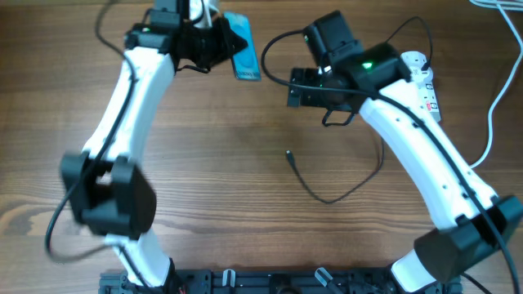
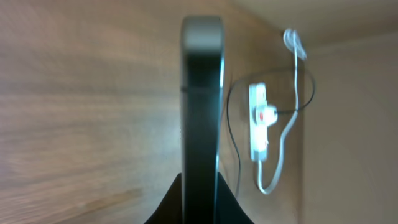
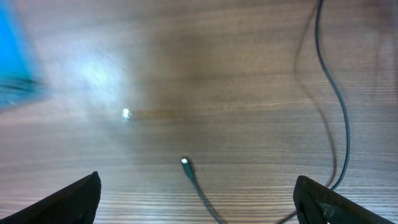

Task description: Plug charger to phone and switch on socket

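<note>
Two arms are working over a wooden worktop [image 1: 229, 163]. The left fingers [image 1: 214, 42] are sitting at the far edge, closed on the phone [image 1: 244, 51], whose cyan screen is sticking out to their right in the overhead view. In the left wrist view the phone [image 2: 202, 93] is standing edge-on as a dark slab, and the left fingers [image 2: 166, 208] are flanking its lower end on both sides, pressing against it.

The right fingers [image 1: 302, 86] are hovering right of the phone and holding nothing. In the right wrist view the right fingers [image 3: 71, 202] are spread wide, one dark tip showing in each lower corner with bare wood between them.

The charger [image 1: 327, 198] is lying loose on the worktop near the middle, its thin black cable curving back toward the right arm. Its connector tip [image 1: 288, 152] is resting below the right fingers and well apart from the phone. From the right wrist, the connector tip [image 3: 185, 163] is lying between the spread fingers, touching neither, while the phone [image 3: 15, 56] is showing as a blue blur at the upper left.

The socket [image 1: 426, 82] is lying at the far right, partly hidden under the right arm. In the left wrist view the socket [image 2: 258, 121] is showing a red mark, with its white lead [image 2: 278, 158] trailing away. Whether its switch is on is too blurred to tell.
</note>
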Available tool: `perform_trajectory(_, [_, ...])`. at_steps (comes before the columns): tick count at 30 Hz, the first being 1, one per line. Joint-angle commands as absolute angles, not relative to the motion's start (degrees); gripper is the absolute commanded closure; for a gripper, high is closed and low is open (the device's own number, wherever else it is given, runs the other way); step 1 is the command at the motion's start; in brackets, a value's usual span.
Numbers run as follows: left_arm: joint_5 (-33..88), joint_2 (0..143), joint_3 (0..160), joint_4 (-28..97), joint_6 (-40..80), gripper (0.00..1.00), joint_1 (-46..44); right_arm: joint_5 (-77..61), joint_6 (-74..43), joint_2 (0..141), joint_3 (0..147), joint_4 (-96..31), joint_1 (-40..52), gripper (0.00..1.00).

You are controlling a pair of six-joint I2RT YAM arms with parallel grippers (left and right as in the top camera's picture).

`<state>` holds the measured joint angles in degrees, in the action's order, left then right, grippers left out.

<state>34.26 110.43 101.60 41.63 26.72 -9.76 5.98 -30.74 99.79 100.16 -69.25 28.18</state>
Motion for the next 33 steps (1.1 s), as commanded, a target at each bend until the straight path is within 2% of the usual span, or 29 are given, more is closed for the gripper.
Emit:
perform_trajectory(1, [20.62, 104.66, 102.24, 44.29, 23.14, 0.96, -10.15, 1.72, -25.08, 102.65, 95.18, -67.22, 28.51, 0.00])
perform_trajectory(3, [20.03, 104.60, 102.24, 48.56, 23.11, 0.96, -9.74, -1.74, -16.84, 103.48, 90.08, -63.16, 28.80, 0.01])
perform_trajectory(5, [19.18, 104.79, 102.21, 50.61, 22.90, 0.96, -9.67, -4.49, -15.09, 104.09, 85.71, -60.53, 28.80, 0.04])
perform_trajectory(8, [16.93, 104.79, 102.21, 51.22, 22.68, 0.96, -10.11, -10.09, -10.94, 104.71, 79.09, -56.29, 29.06, 0.18])
perform_trajectory(9, [16.40, 104.79, 102.21, 51.00, 22.65, 0.96, -10.26, -10.63, -10.28, 104.88, 77.30, -54.81, 29.30, 0.26])
perform_trajectory(11, [15.51, 104.79, 102.21, 50.89, 22.65, 0.96, -10.57, -9.47, -10.41, 105.38, 74.19, -52.69, 29.93, 0.36])
perform_trajectory(13, [15.51, 104.79, 102.21, 50.92, 22.68, 0.96, -10.61, -8.54, -10.48, 106.10, 71.68, -50.68, 30.48, 0.39])
perform_trajectory(16, [15.53, 104.79, 102.21, 50.94, 22.68, 0.96, -10.61, -6.83, -10.57, 107.50, 70.37, -49.47, 31.09, 0.49])
perform_trajectory(26, [15.51, 104.79, 102.21, 50.96, 22.68, 0.96, -10.59, 0.84, -12.67, 113.43, 70.37, -48.18, 37.28, 0.52])
perform_trajectory(33, [15.51, 104.79, 102.21, 50.92, 22.68, 0.96, -10.59, 4.25, -13.72, 115.13, 70.37, -47.81, 38.02, 0.71])
